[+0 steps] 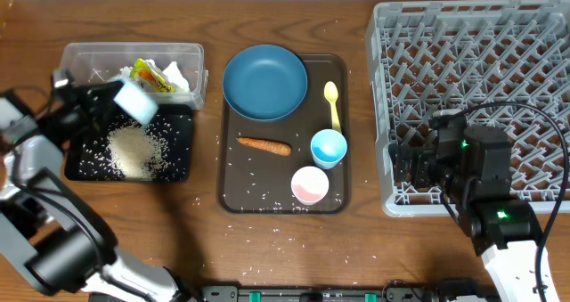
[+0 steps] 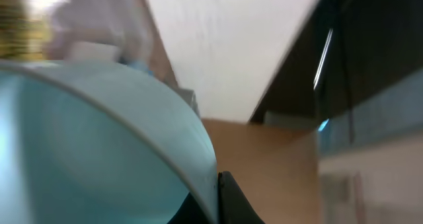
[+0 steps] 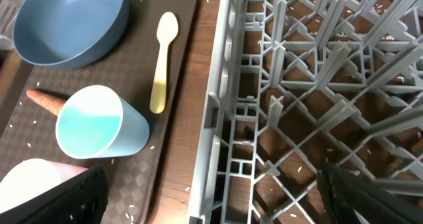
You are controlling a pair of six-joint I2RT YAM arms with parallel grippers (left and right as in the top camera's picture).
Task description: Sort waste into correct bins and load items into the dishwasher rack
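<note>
Left hand (image 1: pixel 114 98) gripped the tilted light blue bowl (image 1: pixel 138 102) above the black tray (image 1: pixel 181 155) holding heaped rice (image 1: pixel 134 151); beyond the tray, the clear tub (image 1: pixel 134 49) held wrapper (image 1: pixel 151 77) and paper (image 1: pixel 176 73). Right hand (image 1: pixel 411 167) hung released.

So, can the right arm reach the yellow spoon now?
Probably yes: its tool is open and empty at the edge of the rack, and the spoon lies uncovered on the tray alongside.

blurred light blue bowl (image 2: pixel 99 145) fills the left.
</note>
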